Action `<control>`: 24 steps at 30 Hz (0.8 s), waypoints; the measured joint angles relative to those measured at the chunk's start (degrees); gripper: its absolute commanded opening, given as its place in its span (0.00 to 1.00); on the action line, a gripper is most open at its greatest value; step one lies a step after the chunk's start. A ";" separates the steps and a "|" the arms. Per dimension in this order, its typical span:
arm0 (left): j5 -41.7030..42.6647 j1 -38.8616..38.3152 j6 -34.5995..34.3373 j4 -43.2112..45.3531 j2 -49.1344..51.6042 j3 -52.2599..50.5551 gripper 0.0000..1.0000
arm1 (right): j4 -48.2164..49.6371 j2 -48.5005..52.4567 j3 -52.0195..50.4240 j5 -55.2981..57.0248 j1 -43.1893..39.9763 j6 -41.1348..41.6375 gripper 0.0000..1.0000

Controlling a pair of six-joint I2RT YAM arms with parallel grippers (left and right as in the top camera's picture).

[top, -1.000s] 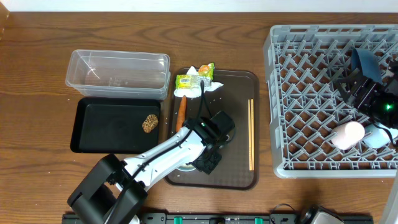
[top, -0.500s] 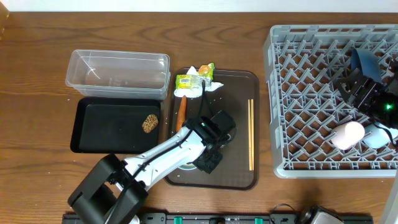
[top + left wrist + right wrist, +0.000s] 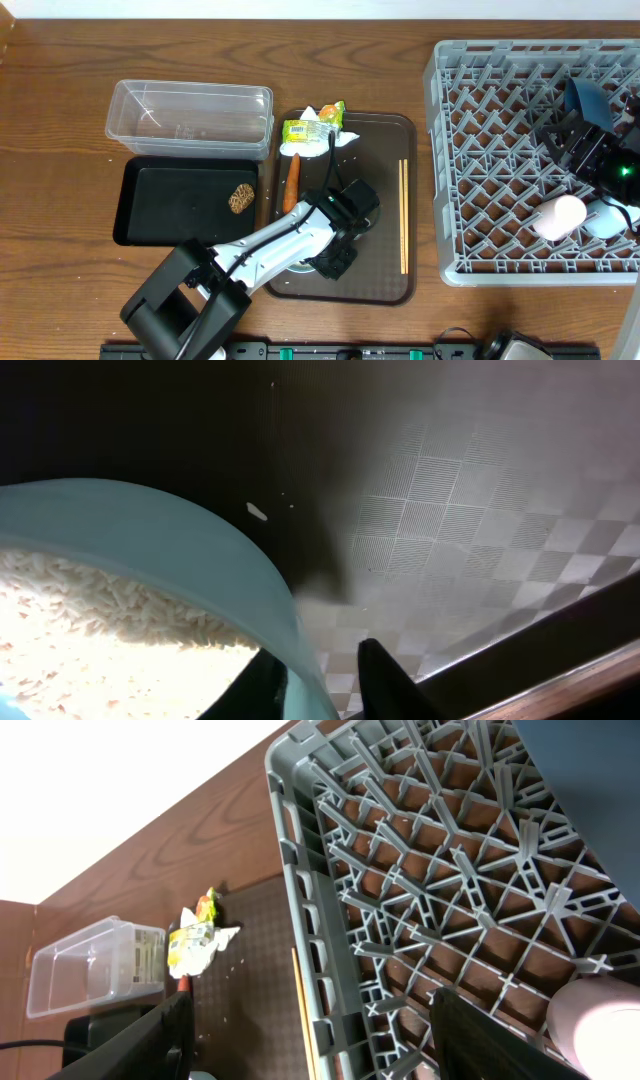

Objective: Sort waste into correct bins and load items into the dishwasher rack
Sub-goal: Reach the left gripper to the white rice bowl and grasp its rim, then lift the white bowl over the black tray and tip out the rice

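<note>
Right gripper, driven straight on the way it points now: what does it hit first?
Most likely the dishwasher rack: the right gripper aims at its grey lattice, with nothing in between, though depth is hard to judge.

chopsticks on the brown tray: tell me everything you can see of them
The chopsticks are a pair of thin, straight sticks, light wood by the look. They lie flat, side by side and parallel, on the right part of the dark brown serving tray, along its right rim, outside the rack. Only the tray touches them. Tips are too fine to make out.
</note>
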 measured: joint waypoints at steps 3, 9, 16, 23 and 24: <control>-0.13 0.00 0.66 -0.20 0.00 0.00 0.06 | -0.02 0.00 0.00 0.00 0.00 0.02 0.68; -0.07 0.00 3.10 -0.44 -0.13 0.00 0.16 | -0.02 0.00 0.00 0.00 0.00 0.07 0.67; -0.68 0.00 4.33 1.40 -0.11 -0.44 0.16 | -0.02 0.00 0.00 0.00 0.00 0.15 0.66; -1.40 0.00 4.26 2.34 -0.09 -2.27 0.06 | 0.00 0.00 0.00 0.00 0.00 0.17 0.66; -1.62 0.00 4.44 2.34 -0.11 -2.27 0.06 | 0.07 0.00 0.00 0.00 0.00 0.17 0.66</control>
